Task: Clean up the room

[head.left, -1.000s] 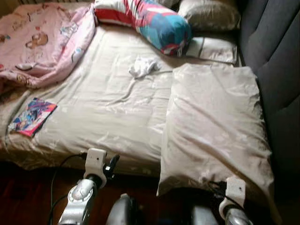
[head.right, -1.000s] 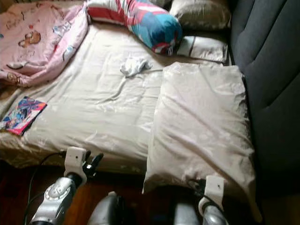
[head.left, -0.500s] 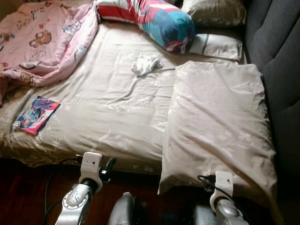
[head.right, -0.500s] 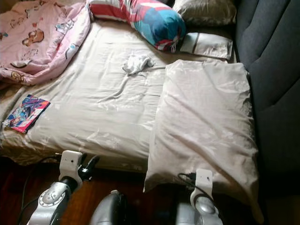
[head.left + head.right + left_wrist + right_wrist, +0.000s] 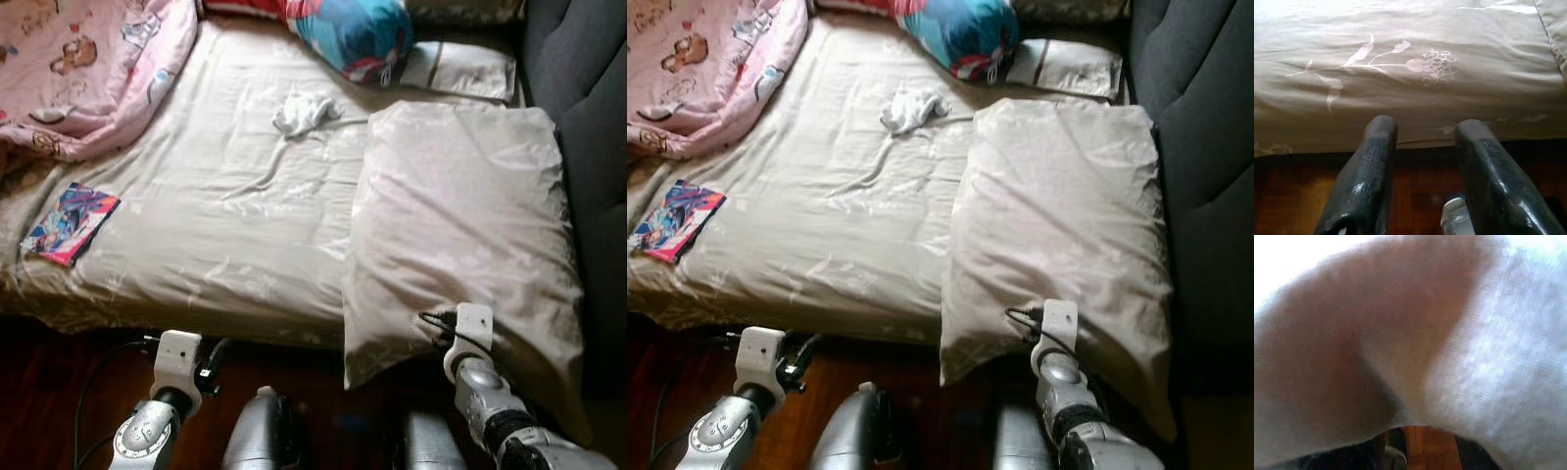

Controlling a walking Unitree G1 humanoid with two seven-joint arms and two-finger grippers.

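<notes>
Little of the tidying looked done. The big beige pillow (image 5: 460, 215) lay at the right of the bed, hanging over its foot edge, and everything else sat scattered around it. Left of the pillow, on the bare beige sheet (image 5: 225, 215), a crumpled white cloth (image 5: 302, 111) lay loose. Well to the pillow's left, near the bed's foot edge, a colourful book (image 5: 69, 223) rested flat. Beyond that, a pink blanket (image 5: 88, 59) was bunched in a heap, and just past the pillow's far end sat a striped red-and-blue bolster (image 5: 353, 29) and a small white pillow (image 5: 460, 69).

The right gripper was up against the pillow's overhanging near edge; its wrist camera saw blurred pale fabric right against the lens, so whether its fingers were apart or pinched on the cloth, I could not tell. The left gripper (image 5: 1422, 142) hung low, left of the pillow's corner, its two black fingers (image 5: 1371, 166) spread apart and holding nothing, pointed at the sheet's hanging edge above the wooden floor (image 5: 39, 392).

My read: the pillow job was just starting; cloth, book and blanket all remained.
</notes>
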